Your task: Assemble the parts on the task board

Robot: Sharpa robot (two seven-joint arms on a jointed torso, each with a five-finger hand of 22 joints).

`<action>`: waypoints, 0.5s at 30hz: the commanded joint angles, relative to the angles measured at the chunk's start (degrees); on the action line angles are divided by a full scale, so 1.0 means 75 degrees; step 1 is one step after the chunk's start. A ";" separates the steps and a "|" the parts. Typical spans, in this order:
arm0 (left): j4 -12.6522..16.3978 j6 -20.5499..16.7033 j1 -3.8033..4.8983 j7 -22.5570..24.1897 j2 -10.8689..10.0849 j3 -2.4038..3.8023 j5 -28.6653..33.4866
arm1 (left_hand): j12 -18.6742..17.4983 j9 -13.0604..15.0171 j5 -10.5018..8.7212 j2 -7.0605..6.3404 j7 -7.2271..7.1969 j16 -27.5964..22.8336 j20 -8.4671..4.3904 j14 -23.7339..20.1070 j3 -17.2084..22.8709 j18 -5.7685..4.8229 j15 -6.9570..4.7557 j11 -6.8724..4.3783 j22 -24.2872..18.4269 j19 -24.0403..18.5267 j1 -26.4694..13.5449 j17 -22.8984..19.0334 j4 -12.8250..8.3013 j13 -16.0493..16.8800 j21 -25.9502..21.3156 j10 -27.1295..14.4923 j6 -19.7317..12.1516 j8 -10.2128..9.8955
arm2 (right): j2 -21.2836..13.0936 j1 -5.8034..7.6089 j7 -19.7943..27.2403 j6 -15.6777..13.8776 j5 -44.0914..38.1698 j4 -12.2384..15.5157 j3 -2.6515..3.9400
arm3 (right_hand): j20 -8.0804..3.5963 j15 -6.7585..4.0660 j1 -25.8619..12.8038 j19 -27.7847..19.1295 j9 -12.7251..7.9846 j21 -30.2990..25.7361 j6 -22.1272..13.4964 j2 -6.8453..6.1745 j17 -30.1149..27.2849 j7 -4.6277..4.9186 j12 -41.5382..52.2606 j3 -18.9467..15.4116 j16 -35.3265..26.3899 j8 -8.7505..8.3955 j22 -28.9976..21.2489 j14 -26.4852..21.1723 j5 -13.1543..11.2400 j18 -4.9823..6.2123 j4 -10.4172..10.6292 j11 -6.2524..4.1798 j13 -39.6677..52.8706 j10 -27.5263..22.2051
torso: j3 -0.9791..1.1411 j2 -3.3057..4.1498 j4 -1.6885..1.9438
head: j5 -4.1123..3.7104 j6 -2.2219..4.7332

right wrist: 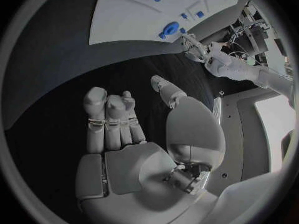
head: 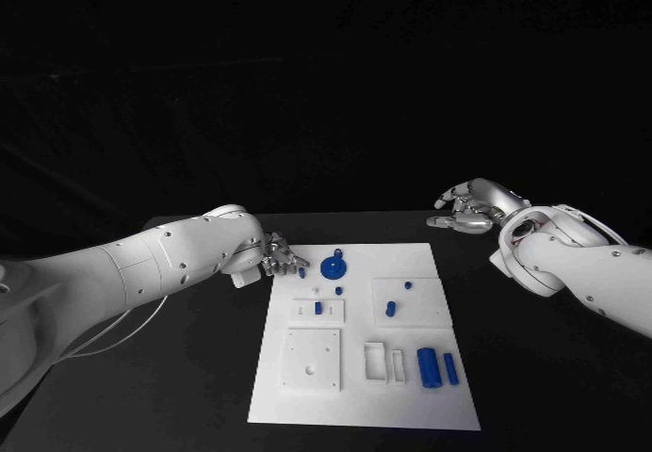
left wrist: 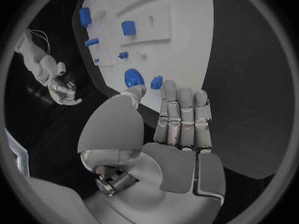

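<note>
While blue cylinders (head: 437,365) lie on task board (head: 408,414), hands off.

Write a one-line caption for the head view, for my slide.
Left silver hand reaches a small blue part at the white task board's far-left corner; right silver hand hovers open beyond it.

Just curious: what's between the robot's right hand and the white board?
Only bare black table separates the right hand from the task board, seen in the head view.
</note>
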 commanded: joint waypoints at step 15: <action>-0.0143 0.0227 -0.0082 0.0099 0.0103 0.0004 0.0123 | 0.0050 -0.0051 -0.0055 0.0171 -0.0024 0.0061 -0.0620 -0.0044 -0.0109 -0.0072 -0.0012 -0.0044 0.0056 -0.0034 0.0160 0.0014 -0.0047 0.0030 -0.0041 -0.0008 -0.0022 0.0081 | -0.0004 -0.0002 0.0063 0.0059 -0.0007 0.0028 0.0004 | -0.0052 -0.0016 -0.0012 0.0000 -0.0004 -0.0034 0.0020 0.0032 -0.0005 0.0063 0.0029 -0.0015 -0.0031 0.0027 0.0011 0.0058 0.0045 0.1053 0.0046 -0.0021 -0.0016 0.0012 | -0.0003 -0.0006 0.0012 | -0.0025 -0.0049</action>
